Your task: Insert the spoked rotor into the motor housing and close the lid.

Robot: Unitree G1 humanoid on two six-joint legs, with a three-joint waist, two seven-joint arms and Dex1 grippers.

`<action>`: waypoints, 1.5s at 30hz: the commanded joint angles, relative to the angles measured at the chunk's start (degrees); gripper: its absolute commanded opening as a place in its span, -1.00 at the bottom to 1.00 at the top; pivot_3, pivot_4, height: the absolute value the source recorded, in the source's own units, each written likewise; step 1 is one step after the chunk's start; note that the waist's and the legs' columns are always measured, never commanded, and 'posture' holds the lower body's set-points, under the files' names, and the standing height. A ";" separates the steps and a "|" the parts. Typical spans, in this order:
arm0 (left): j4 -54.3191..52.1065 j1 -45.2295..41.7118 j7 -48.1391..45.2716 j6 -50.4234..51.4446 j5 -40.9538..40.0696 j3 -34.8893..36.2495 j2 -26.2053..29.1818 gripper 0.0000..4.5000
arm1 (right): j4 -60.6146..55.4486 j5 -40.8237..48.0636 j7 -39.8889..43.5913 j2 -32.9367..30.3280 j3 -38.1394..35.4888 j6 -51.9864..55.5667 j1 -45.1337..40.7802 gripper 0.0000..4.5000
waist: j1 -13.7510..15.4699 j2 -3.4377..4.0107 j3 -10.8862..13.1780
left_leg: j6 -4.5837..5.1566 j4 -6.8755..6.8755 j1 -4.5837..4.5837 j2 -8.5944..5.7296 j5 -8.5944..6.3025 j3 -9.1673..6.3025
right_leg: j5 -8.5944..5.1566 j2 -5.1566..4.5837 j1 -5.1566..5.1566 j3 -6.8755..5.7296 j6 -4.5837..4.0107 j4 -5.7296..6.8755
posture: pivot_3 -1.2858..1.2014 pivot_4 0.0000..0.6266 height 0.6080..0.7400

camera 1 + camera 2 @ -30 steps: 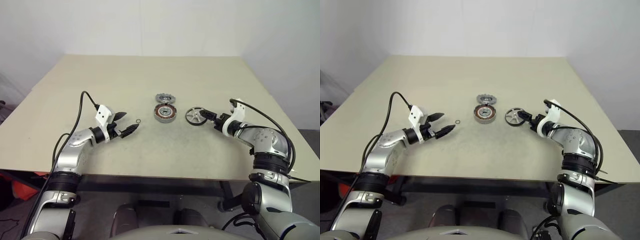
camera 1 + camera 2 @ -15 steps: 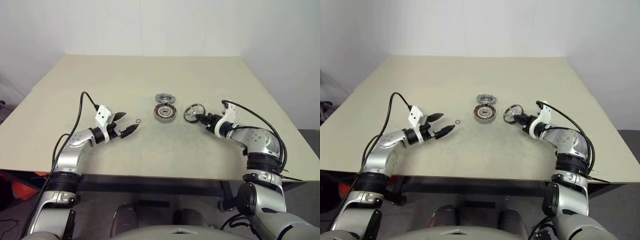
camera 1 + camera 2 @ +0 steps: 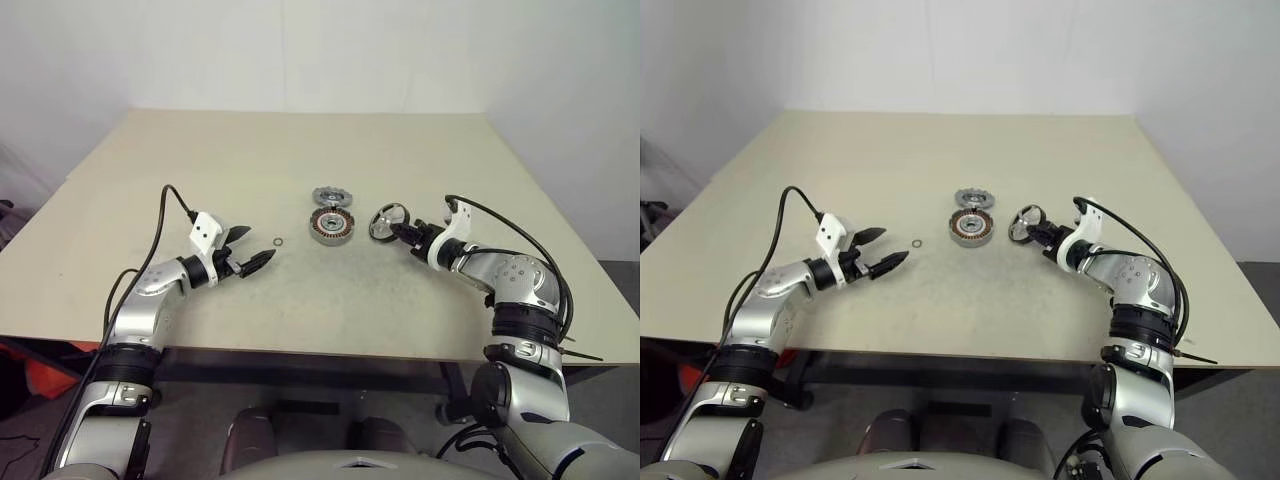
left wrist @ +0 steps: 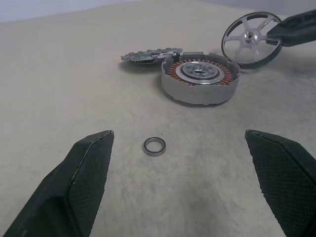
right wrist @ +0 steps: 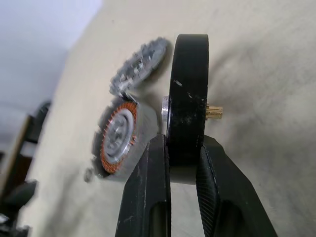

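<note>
Right of the motor housing (image 3: 331, 226), spoked rotor (image 3: 388, 220) now pinched at its rim by right gripper (image 3: 403, 232) and tipped up off the table (image 3: 300, 150), ready for insertion; left gripper (image 3: 250, 249) spread, idle.

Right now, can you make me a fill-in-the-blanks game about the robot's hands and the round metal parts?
1. The right hand grips the spoked ____ by its rim.
2. The left hand is ____ and holds nothing.
3. The motor housing shows ____-coloured windings.
4. The lid lies on the ____.

Missing words: rotor, open, copper, table
</note>
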 commanded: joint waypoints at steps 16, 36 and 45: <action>6.83 -4.97 7.59 -4.24 0.80 8.12 3.80 1.00 | -20.10 13.02 -1.89 10.98 12.74 17.18 1.09 -0.86 | 0.07 0.00 0.01 | -0.12 -0.33 -0.08 0.01 0.06 -0.05 | -0.05 0.05 -0.09 -0.03 -0.04 -0.21 | 0.03 -1.00 1.00; 0.29 -1.84 7.01 -1.59 0.90 5.60 3.35 1.00 | -19.09 10.67 -0.54 12.79 16.87 25.04 8.52 -0.86 | 0.14 -0.03 -0.01 | -0.20 -0.37 -0.12 0.02 0.11 -0.08 | -0.20 0.04 -0.11 -0.05 0.27 -0.27 | 0.03 -1.00 1.00; -2.20 -1.30 6.89 0.43 0.62 5.57 3.60 1.00 | -17.88 6.88 1.13 11.03 19.99 21.41 8.63 -0.15 | 0.13 -0.04 -0.01 | -0.21 -0.37 -0.11 0.01 0.11 -0.08 | -0.18 0.05 -0.10 -0.05 0.25 -0.26 | 0.03 -1.00 1.00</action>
